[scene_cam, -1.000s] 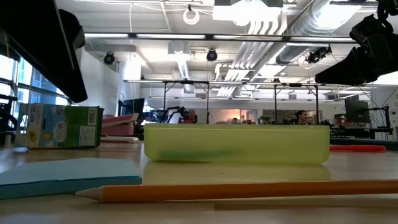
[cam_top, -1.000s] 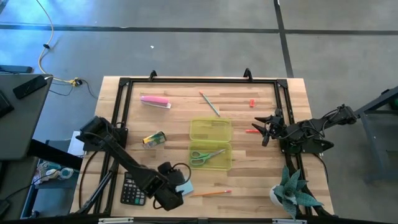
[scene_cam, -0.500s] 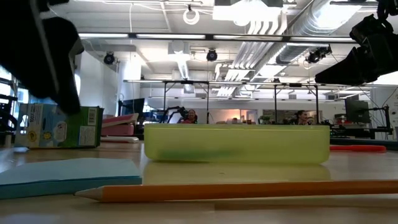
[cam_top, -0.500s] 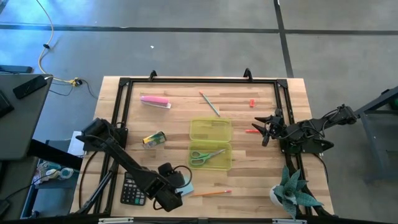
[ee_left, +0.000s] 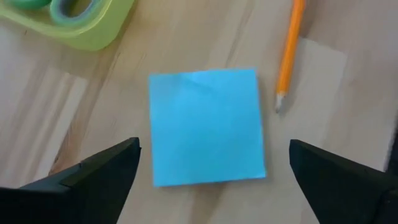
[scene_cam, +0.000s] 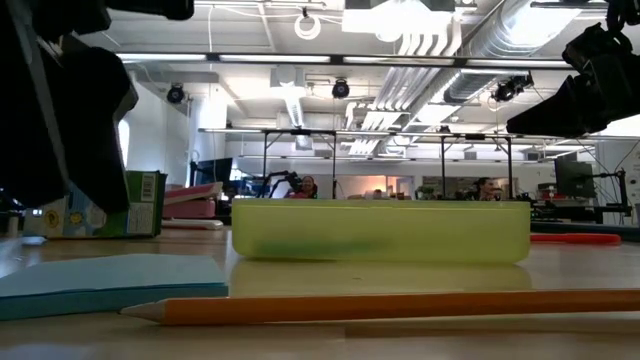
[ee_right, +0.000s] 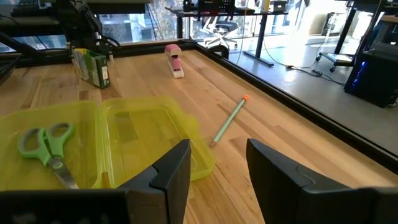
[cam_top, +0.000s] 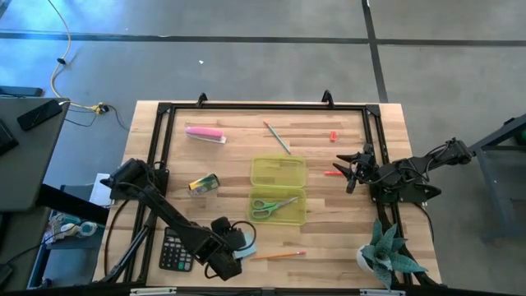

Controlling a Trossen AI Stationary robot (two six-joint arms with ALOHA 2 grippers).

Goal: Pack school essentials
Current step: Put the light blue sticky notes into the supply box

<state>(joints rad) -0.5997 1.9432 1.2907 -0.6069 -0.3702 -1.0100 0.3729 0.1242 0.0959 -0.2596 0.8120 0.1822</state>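
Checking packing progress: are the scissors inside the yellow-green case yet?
Yes. The green-handled scissors lie inside the open case, in its near compartment.

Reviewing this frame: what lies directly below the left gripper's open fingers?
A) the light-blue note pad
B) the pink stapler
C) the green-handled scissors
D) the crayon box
A. In the left wrist view, the light-blue note pad lies on the table between the spread fingers of the left gripper, with the orange pencil just beside it.

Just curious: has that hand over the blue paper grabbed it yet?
No, the left hand is open above the note pad, which lies flat on the table.
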